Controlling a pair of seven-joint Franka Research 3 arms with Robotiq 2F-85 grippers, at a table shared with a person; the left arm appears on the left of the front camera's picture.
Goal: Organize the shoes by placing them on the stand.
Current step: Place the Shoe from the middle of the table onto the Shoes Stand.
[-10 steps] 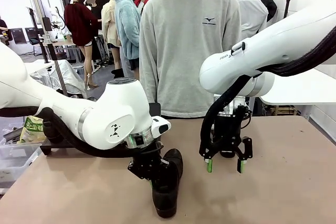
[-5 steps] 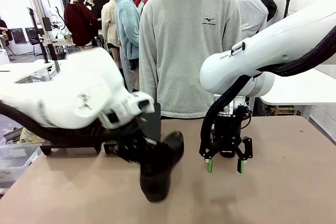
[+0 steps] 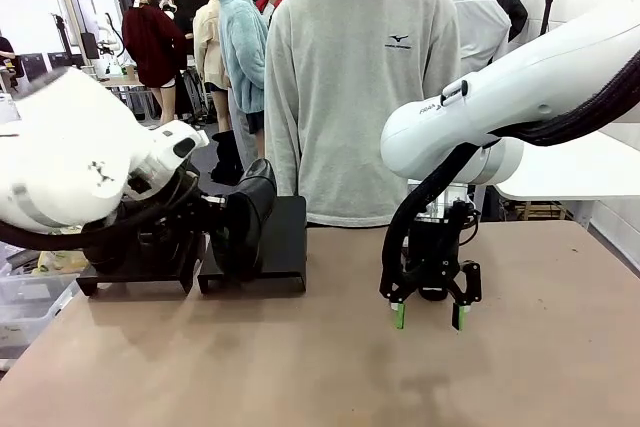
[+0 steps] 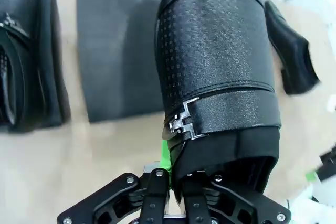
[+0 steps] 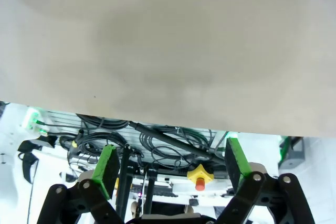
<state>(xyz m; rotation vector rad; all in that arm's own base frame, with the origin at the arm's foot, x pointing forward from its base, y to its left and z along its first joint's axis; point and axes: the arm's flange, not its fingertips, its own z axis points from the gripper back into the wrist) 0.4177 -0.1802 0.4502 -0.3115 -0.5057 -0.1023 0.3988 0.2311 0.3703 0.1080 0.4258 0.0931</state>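
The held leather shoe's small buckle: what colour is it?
Silver metal buckle on the black shoe; left wrist view shows it best.

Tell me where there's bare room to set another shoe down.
The table is bare in front of the stands and below the open right hand. The right stand has room beside the shoe gripped by the left hand. The left stand already carries another shoe.

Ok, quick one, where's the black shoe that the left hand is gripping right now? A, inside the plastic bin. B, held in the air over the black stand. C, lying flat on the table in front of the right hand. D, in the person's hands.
B: the left hand is shut on the shoe, holding it over the stand.
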